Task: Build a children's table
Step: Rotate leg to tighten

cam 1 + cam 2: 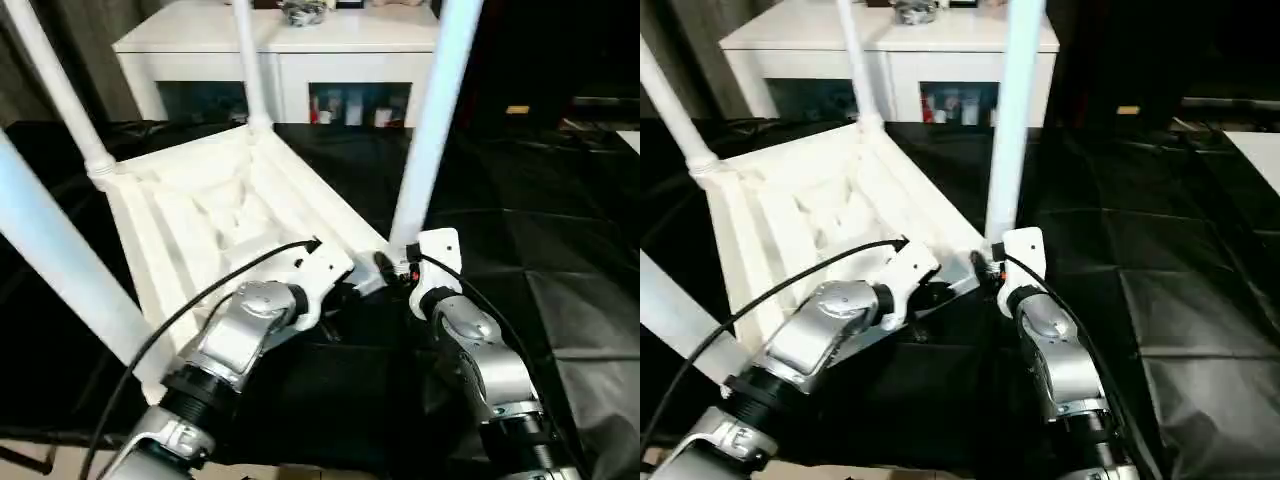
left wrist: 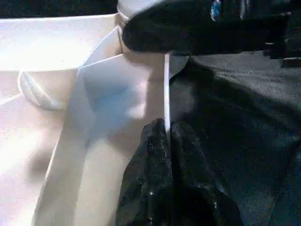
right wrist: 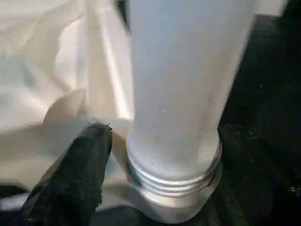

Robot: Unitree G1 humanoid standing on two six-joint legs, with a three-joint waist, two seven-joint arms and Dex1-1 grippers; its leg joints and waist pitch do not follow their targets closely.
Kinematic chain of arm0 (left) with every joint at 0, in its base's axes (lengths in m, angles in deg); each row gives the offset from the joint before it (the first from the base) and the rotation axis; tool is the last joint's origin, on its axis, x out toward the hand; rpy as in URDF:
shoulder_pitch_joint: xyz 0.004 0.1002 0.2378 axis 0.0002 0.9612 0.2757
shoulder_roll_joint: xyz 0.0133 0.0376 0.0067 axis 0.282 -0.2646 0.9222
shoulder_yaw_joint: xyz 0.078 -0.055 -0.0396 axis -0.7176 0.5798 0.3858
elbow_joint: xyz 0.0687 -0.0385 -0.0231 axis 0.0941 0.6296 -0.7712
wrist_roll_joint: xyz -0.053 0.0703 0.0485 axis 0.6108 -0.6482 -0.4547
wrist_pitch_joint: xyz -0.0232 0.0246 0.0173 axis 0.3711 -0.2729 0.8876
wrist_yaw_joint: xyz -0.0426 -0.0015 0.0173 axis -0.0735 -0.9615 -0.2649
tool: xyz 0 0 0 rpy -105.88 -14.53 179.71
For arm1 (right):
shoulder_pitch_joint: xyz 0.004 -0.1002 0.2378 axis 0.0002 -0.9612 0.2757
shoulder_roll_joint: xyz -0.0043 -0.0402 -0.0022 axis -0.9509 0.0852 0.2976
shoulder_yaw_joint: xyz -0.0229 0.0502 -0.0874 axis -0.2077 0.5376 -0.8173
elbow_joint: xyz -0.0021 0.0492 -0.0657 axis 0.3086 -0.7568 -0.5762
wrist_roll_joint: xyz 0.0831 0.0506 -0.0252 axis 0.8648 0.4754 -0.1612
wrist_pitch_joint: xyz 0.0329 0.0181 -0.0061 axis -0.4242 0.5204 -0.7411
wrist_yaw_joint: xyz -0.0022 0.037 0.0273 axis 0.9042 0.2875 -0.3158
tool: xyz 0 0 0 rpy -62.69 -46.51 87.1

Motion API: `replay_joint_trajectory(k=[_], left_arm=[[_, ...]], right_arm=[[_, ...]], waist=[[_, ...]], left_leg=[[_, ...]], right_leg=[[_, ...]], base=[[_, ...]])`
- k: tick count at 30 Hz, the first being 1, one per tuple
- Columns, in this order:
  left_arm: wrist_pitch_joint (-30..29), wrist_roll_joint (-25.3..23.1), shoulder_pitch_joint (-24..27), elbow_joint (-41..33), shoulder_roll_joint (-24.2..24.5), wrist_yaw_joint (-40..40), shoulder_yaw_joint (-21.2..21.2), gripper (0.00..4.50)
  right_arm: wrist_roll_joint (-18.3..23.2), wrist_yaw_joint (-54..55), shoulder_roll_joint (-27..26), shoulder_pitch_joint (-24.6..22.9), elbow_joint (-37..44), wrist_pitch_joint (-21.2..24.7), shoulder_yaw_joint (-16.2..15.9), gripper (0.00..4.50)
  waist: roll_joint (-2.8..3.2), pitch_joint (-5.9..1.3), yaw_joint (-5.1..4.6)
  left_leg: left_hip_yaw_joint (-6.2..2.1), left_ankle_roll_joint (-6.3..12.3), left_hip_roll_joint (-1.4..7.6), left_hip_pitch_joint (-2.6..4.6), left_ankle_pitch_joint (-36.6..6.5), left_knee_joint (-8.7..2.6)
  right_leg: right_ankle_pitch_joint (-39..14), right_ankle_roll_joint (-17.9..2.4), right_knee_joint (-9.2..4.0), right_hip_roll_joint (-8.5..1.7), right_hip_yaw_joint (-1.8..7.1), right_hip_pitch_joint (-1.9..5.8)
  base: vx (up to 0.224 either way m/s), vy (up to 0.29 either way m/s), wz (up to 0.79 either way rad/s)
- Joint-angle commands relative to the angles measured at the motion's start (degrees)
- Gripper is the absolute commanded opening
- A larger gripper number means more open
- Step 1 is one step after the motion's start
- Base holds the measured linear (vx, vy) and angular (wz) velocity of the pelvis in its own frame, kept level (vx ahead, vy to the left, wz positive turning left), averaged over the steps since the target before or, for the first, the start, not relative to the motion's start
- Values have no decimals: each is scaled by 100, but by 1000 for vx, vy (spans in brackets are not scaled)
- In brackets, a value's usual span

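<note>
The white tabletop (image 1: 200, 215) lies upside down on a black cloth, ribs facing up. Legs stand in its corner sockets: one at the near right (image 1: 430, 130), one at the far corner (image 1: 250, 60), one at the left (image 1: 55, 85), and one at the near left (image 1: 60, 270). My left gripper (image 2: 167, 129) is shut on the thin near rim of the tabletop. My right gripper (image 1: 398, 268) sits at the base of the near right leg (image 3: 174, 94), where screw threads show above the socket. One black finger (image 3: 89, 155) stands just beside that base, a little apart from it, and the gripper is open.
A white cabinet (image 1: 290, 45) with glass-fronted shelves stands behind the work. The black cloth (image 1: 560, 230) spreads wide to the right. A black cable (image 1: 170, 320) loops over my left forearm.
</note>
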Motion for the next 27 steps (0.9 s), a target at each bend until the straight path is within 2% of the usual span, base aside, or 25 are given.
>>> replay_joint_trajectory(k=[1, 3, 4, 6, 7, 8, 9, 10, 16, 18, 19, 22, 23, 26, 27], left_arm=[[39, -68, 125, -55, 207, -248, -110, 0], [17, 25, 202, -186, 449, -572, -177, 0], [90, 74, 236, -239, 595, -799, -222, 0], [222, 265, 327, -397, 1018, -1585, -335, 0], [222, 265, 327, -397, 1018, -1585, -335, 0], [202, 282, 336, -416, 1065, -1657, -335, 0], [427, 351, 370, -472, 1192, -1966, -387, 0], [410, 479, 420, -607, 1375, -2341, -436, 0], [530, 553, 439, -689, 1621, -2655, -522, 0], [490, 584, 466, -747, 1656, -2755, -519, 0], [491, 584, 471, -751, 1657, -2766, -513, 0], [516, 594, 474, -748, 1677, -2800, -513, 0], [518, 595, 473, -746, 1676, -2798, -512, 0], [526, 602, 472, -726, 1682, -2798, -508, 0], [525, 602, 474, -728, 1683, -2801, -506, 0]], right_arm=[[107, -528, 209, 21, 352, -31, -90, 391], [401, -1355, 653, -95, 651, -31, -120, 391], [542, -1837, 930, -187, 815, -39, -173, 391], [838, -2979, 1659, -493, 1172, -125, -278, 391], [838, -2979, 1659, -493, 1172, -125, -278, 391], [894, -3100, 1732, -534, 1213, -92, -275, 391], [976, -3296, 1871, -596, 1268, -71, -296, 391], [1069, -3532, 2037, -660, 1302, -13, -324, 391], [1145, -3677, 2067, -605, 1119, -41, -317, 391], [1112, -3758, 2029, -572, 1017, -83, -391, 391], [1093, -3804, 2048, -575, 1005, -99, -437, 375], [1062, -3826, 2061, -587, 986, -110, -460, 375], [1066, -3835, 2062, -589, 985, -107, -462, 347], [1030, -3940, 2143, -623, 952, -126, -531, 335], [1024, -3940, 2144, -626, 950, -128, -531, 318]], waist=[[-71, -287, 17], [-51, -310, 36], [-54, -322, 73], [-49, -324, 87], [-52, -328, 105], [-43, -330, 103], [-53, -333, 103], [-68, -341, 114], [-42, -333, 201], [-36, -322, 210], [-57, -326, 206], [-51, -327, 209], [-53, -327, 207], [-56, -340, 211], [-57, -342, 211]], left_leg=[[-109, 32, 188, 19, -2279, -490], [-99, 108, 209, 20, -2127, -477], [-104, 171, 229, 21, -2063, -473], [-82, 245, 250, 16, -1902, -459], [-79, 306, 254, 16, -1834, -456], [-63, 341, 249, 29, -1763, -446], [-57, 349, 244, 26, -1737, -437], [-61, 382, 240, 12, -1676, -433], [-41, 295, 269, 86, -1680, -439], [-48, 232, 265, 69, -1733, -454], [-50, 202, 266, 69, -1765, -456], [-52, 186, 257, 60, -1744, -453], [-54, 194, 255, 51, -1700, -453], [-49, 220, 254, 55, -1613, -438], [-50, 229, 254, 49, -1585, -436]], right_leg=[[-2814, -591, -515, -216, 130, 173], [-2474, -699, -482, -217, 152, 183], [-2220, -781, -458, -214, 148, 225], [-1755, -968, -406, -213, 173, 216], [-1538, -1090, -381, -213, 169, 254], [-1423, -1209, -373, -211, 166, 236], [-1395, -1258, -366, -211, 166, 236], [-1388, -1297, -354, -225, 162, 263], [-1389, -1406, -337, -224, 177, 221], [-1484, -1376, -333, -224, 173, 230], [-1517, -1347, -334, -223, 172, 238], [-1526, -1310, -334, -229, 176, 249], [-1507, -1302, -332, -232, 177, 255], [-1425, -1329, -325, -232, 174, 260], [-1390, -1333, -320, -231, 174, 266]], base=[[0, 0, 0], [0, 0, 0], [0, 0, 0], [0, 0, 0], [0, 0, 0], [0, 0, 0], [0, 0, 0], [0, 0, 0], [0, 0, 0], [0, 0, 0], [0, 0, 0], [0, 0, 0], [0, 0, 0], [0, 0, 0], [0, 0, 0]])
